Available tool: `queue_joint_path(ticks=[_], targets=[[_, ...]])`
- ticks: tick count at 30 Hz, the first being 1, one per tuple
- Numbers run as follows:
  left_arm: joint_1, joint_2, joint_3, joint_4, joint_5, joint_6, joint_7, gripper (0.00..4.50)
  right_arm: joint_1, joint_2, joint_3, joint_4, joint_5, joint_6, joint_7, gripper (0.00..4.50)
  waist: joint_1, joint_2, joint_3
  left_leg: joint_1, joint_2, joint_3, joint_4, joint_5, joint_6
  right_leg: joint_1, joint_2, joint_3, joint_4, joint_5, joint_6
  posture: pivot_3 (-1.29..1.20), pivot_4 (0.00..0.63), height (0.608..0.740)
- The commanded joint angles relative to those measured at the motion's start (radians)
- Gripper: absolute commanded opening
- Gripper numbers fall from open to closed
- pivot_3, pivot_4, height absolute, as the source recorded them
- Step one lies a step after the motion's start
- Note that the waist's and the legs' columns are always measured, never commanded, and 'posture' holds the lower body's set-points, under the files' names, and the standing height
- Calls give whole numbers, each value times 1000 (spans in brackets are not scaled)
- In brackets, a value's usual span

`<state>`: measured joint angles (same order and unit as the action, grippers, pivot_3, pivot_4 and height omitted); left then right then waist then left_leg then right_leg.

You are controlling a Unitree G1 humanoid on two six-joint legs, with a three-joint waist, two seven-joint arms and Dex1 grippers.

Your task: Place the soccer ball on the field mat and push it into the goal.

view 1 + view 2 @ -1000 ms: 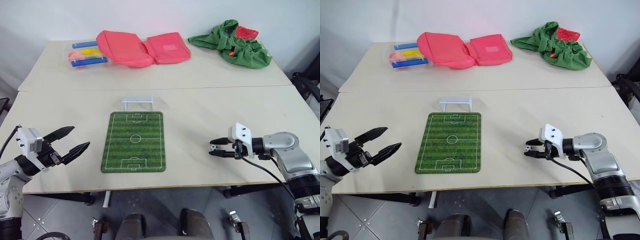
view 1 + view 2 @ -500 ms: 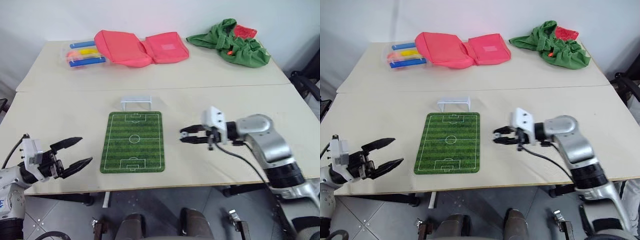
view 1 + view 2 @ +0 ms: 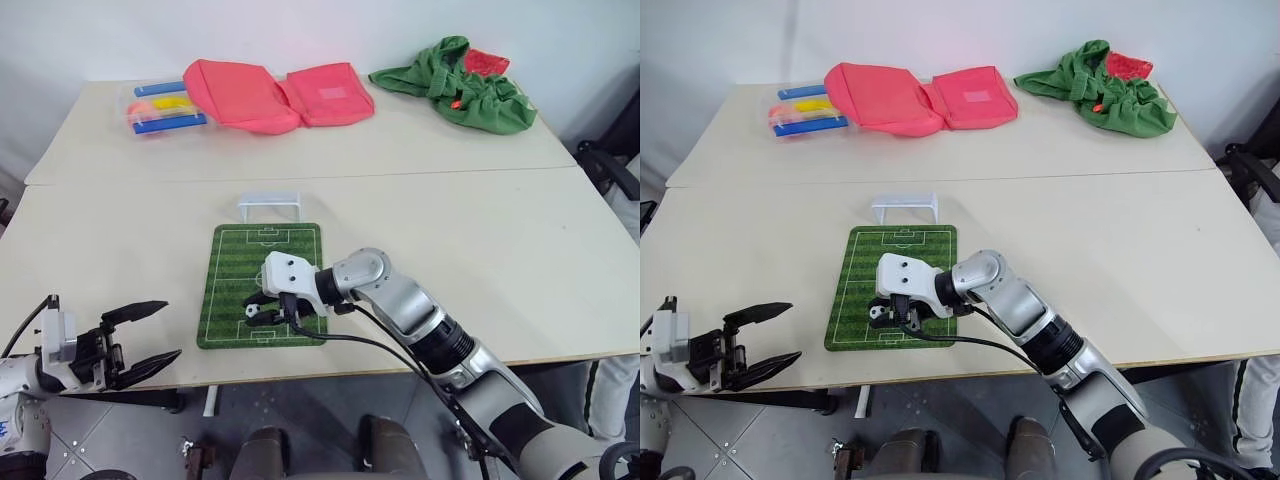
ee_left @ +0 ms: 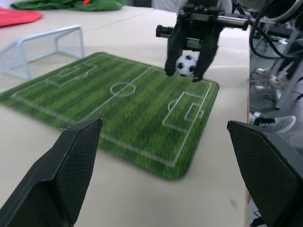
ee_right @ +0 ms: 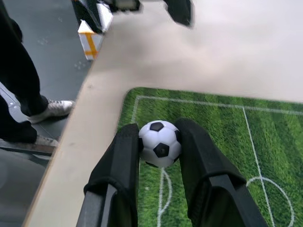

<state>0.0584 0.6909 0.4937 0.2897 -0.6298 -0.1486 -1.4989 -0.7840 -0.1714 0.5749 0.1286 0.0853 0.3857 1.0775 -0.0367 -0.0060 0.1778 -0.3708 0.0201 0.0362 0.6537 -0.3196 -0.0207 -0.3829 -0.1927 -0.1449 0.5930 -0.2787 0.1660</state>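
Table: beige table (image 3: 480, 230), goal (image 3: 271, 205) beside the field mat (image 3: 228, 265).
Change: right gripper (image 3: 262, 310) came across from the right side.
Ball: soccer ball (image 5: 160, 143) pinched between its fingers, above the mat's near end; placing comes next.
Left gripper (image 3: 135, 340): spread, empty.

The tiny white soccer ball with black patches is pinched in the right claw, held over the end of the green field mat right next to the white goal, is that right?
Not quite. The right claw does pinch the tiny white soccer ball with black patches, but over the green field mat end nearest the robot, opposite the small white goal frame. The left eye view shows it.
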Motion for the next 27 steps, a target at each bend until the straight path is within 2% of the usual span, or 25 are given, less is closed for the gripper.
queue_joint_path(ticks=[1, 12, 18, 24, 27], targets=[[22, -4, 45, -15, -34, -20, 4, 4500, -15, 40, 25, 43, -24, -59, 3, 854, 1, 0, 0, 0, 0, 0, 0, 0, 0, 0, 0, 0, 0, 0, 0, 0, 150, 740], [66, -17, 84, -60, -45, -21, 55, 4500, -13, 71, 27, 177, -66, -152, 18, 854, -1, 0, 0, 0, 4, 2, 0, -1, -2, -2, 3, 1, 0, 0, -1, 0, 150, 740], [63, -18, 81, -72, -48, -15, 76, 4500, -11, 69, 9, 191, -64, -173, 28, 854, -1, 0, 0, 0, 10, 6, 1, -3, -5, -7, 8, 1, 4, -1, -7, 0, 150, 740], [42, -13, 73, -60, -46, -11, 86, 4500, -2, 70, -2, 166, -50, -172, 50, 2856, -1, 0, 0, 0, 10, 9, 1, -3, -5, -9, 8, 2, 5, -1, -8, 0, 150, 740], [30, -13, 69, -59, -43, -8, 92, 4500, 1, 68, -6, 152, -45, -166, 62, 2856, -2, 0, 0, 0, 11, 10, 1, -3, -5, -9, 8, 2, 5, -2, -8, 0, 150, 740]])
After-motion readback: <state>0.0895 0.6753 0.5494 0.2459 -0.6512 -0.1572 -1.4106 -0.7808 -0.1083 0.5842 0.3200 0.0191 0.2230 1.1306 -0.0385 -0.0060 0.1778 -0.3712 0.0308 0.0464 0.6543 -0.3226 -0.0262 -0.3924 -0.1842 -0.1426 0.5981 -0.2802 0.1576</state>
